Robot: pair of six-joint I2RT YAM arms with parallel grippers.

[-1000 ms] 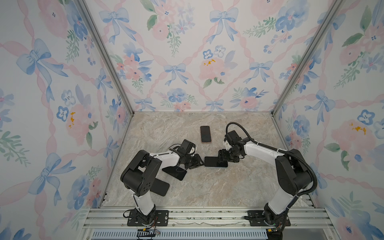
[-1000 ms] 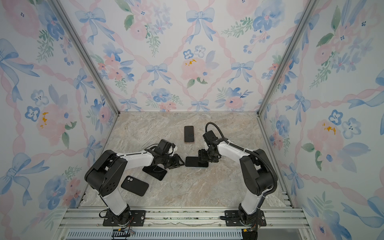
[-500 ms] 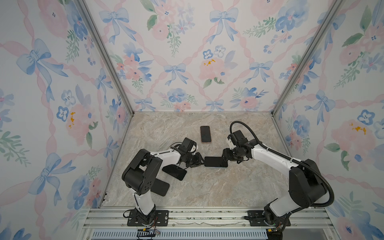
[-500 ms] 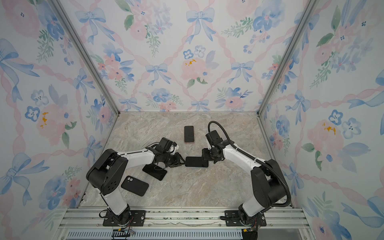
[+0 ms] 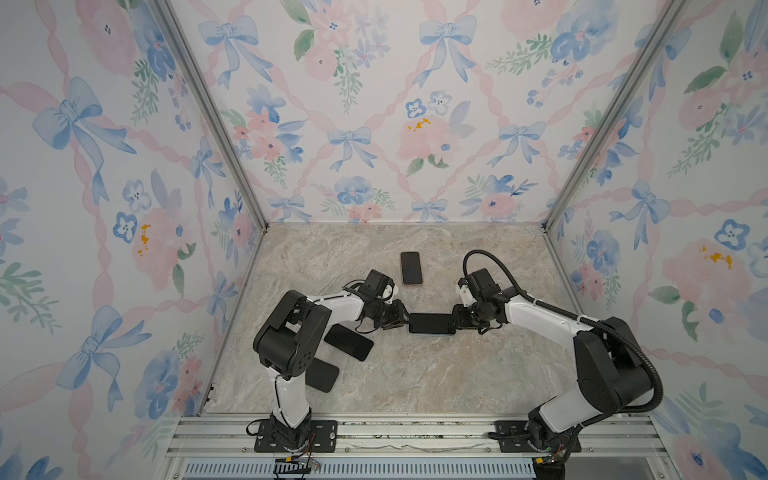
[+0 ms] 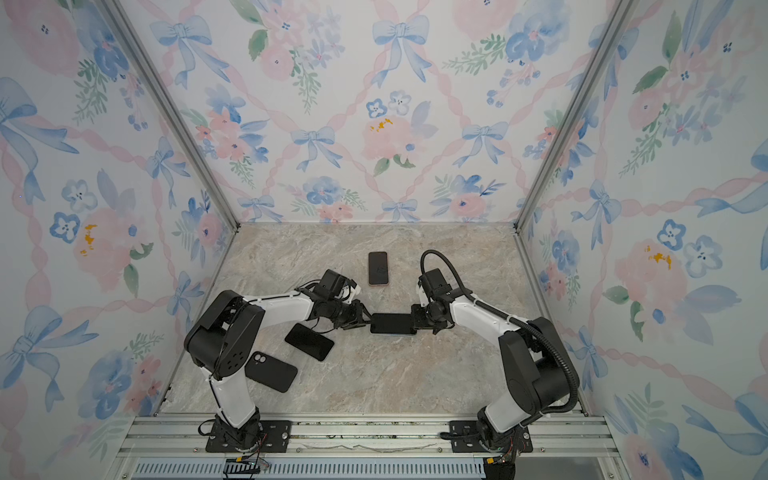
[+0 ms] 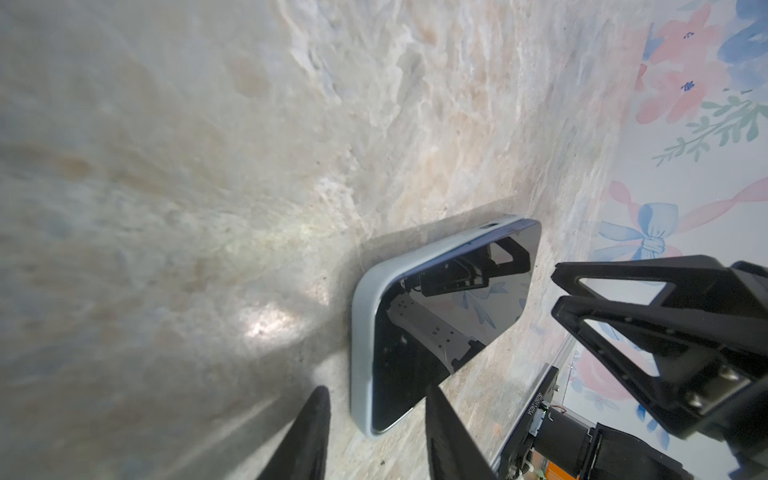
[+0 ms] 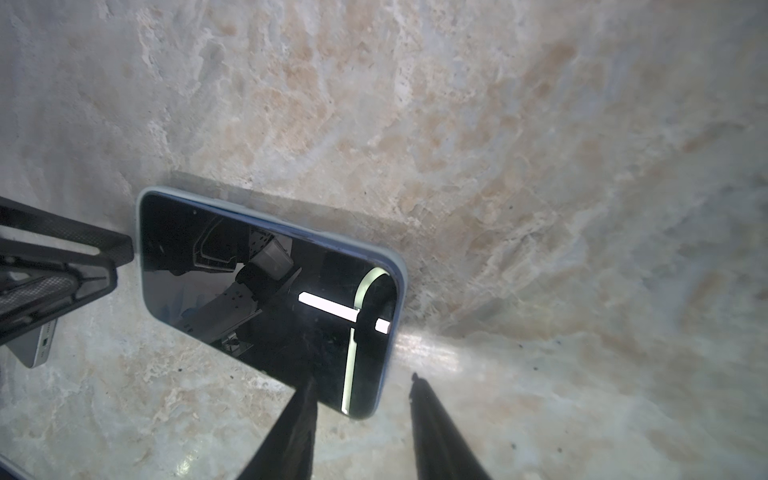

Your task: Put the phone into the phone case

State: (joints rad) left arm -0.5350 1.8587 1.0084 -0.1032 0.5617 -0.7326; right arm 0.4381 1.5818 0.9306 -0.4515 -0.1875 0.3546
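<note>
Phone [image 5: 431,323], screen up in a pale blue case [image 5: 432,333], lies flat mid-counter [image 5: 415,386] in both top views, its length running 9 to 3 o'clock. The left gripper [image 5: 405,322] is at its 9 o'clock end and the right gripper [image 5: 456,322] at its 3 o'clock end. A pink-edged phone [image 5: 411,268] lies apart at 11 o'clock of it. A black phone [image 6: 309,342] lies near at 8 o'clock, with a black case [image 6: 271,371] beyond that.

Left wrist view: the left gripper [image 7: 375,387] shows a narrow gap and straddles a corner of the phone [image 7: 449,307]. One finger [image 7: 309,436] is over the counter just beside the case rim [image 7: 360,332], and the other's tip just reaches the phone's near long edge. Whether either touches, I cannot tell. The right gripper [image 7: 555,291] is at the far end.

Right wrist view: the right gripper [image 8: 361,377] is also narrowly parted over a corner. One finger [image 8: 297,428] is over the screen, and the other is over the counter, clear of the case [image 8: 400,274].
</note>
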